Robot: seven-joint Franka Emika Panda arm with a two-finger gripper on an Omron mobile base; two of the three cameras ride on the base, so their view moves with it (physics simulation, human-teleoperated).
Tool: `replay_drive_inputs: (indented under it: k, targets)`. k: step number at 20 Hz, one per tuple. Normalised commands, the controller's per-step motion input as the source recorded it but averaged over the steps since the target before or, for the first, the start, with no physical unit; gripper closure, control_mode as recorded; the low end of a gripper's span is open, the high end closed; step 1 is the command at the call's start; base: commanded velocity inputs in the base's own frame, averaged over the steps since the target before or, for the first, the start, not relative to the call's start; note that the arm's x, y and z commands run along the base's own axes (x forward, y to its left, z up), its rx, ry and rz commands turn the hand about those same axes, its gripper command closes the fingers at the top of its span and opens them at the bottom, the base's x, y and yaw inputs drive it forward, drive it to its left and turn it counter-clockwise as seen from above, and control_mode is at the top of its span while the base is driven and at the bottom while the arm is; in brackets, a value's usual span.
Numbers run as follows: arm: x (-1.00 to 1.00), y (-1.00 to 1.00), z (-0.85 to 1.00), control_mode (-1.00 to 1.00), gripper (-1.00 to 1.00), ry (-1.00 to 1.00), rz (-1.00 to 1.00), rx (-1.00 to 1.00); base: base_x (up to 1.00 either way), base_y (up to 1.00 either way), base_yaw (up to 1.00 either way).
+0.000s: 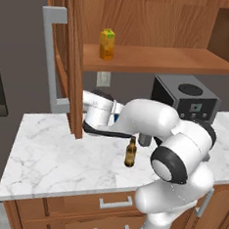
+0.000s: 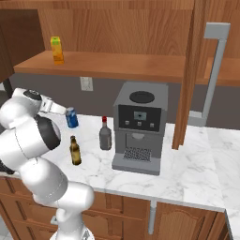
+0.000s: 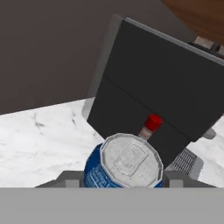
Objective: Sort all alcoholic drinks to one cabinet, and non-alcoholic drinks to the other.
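My gripper (image 3: 122,183) is clamped on the blue soda can (image 3: 124,164), its silver lid facing me, lifted off the marble counter (image 2: 187,173) just left of the coffee machine (image 2: 139,124) and grey red-capped bottle (image 2: 105,134).

Arm (image 1: 150,119) folded low, reaching forward-left; fingers (image 3: 72,178) clamped either side of blue can (image 3: 122,164).

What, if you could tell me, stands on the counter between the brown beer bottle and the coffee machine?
In the right base view, the squat grey bottle with a red cap stands upright between the beer bottle and the coffee machine, nearer the machine.
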Motion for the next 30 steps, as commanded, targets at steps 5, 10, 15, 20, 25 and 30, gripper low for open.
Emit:
replay_drive_inputs:
  k: [5, 10, 15, 20, 25, 30]
  targets:
    - [0.0, 0.0, 0.14, -1.0, 1.0, 0.09, 0.22, 0.03, 0.0, 0.0, 0.0]
    - [0.0, 0.0, 0.19, -1.0, 1.0, 0.08, 0.21, 0.05, 0.0, 0.0, 0.0]
    - [-0.12, -0.04, 0.15, -1.0, 1.0, 0.05, 0.2, 0.05, 0.0, 0.0, 0.0]
    - [-0.39, -0.04, 0.02, -1.0, 1.0, 0.02, 0.17, 0.03, 0.0, 0.0, 0.0]
    - [-0.61, -0.06, 0.07, -1.0, 1.0, 0.0, 0.16, 0.03, 0.0, 0.0, 0.0]
    - [-0.45, -0.04, 0.4, -1.0, 1.0, 0.0, 0.14, 0.06, 0.0, 0.0, 0.0]
